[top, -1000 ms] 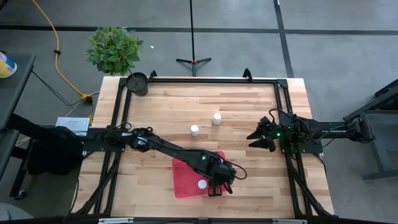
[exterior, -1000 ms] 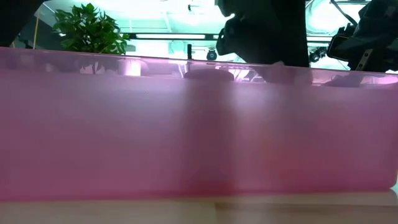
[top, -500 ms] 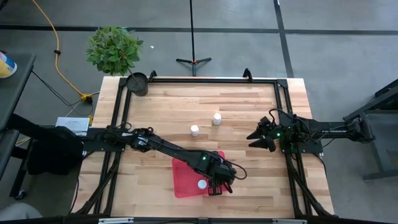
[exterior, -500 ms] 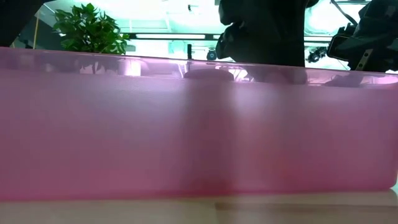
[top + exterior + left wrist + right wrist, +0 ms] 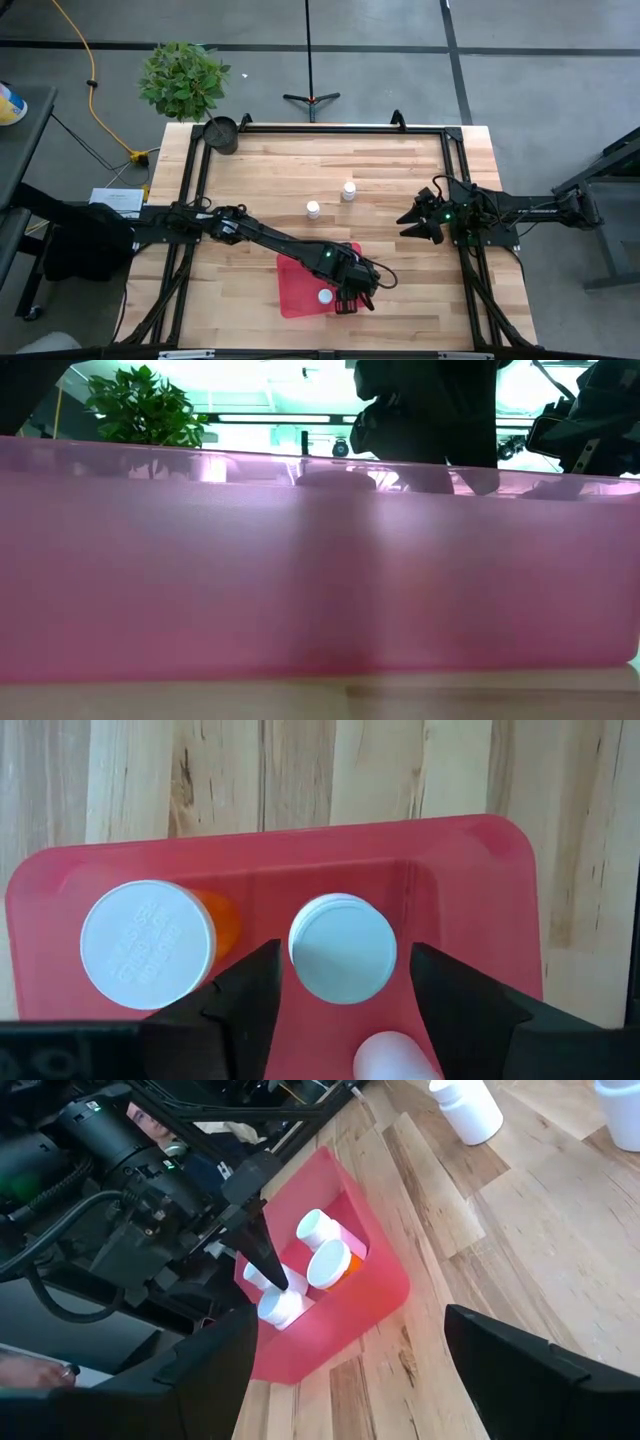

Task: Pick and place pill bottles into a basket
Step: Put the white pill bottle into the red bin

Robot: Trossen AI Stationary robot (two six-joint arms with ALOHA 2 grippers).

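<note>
The red tray (image 5: 300, 275) lies near the table's near edge and holds several white-capped pill bottles (image 5: 320, 1228). One of them has an orange body (image 5: 148, 944). My left gripper (image 5: 345, 955) hovers over the tray, pointing down and open. Its fingers stand on either side of an upright white-capped bottle (image 5: 342, 947), with a gap on each side. Another white bottle (image 5: 395, 1055) shows just under the gripper. Two more bottles (image 5: 313, 209) (image 5: 348, 190) stand upright on the wood at mid-table. My right gripper (image 5: 418, 224) waits open at the table's right side.
A dark round pot (image 5: 221, 133) stands at the far left corner, with its plant (image 5: 183, 78) beyond it. A black frame (image 5: 320, 128) runs around the table top. The tray's pink wall (image 5: 300, 580) fills the low view. Bare wood lies between the tray and the two standing bottles.
My left gripper has opened a little wider. The bottles and the tray have kept their places.
</note>
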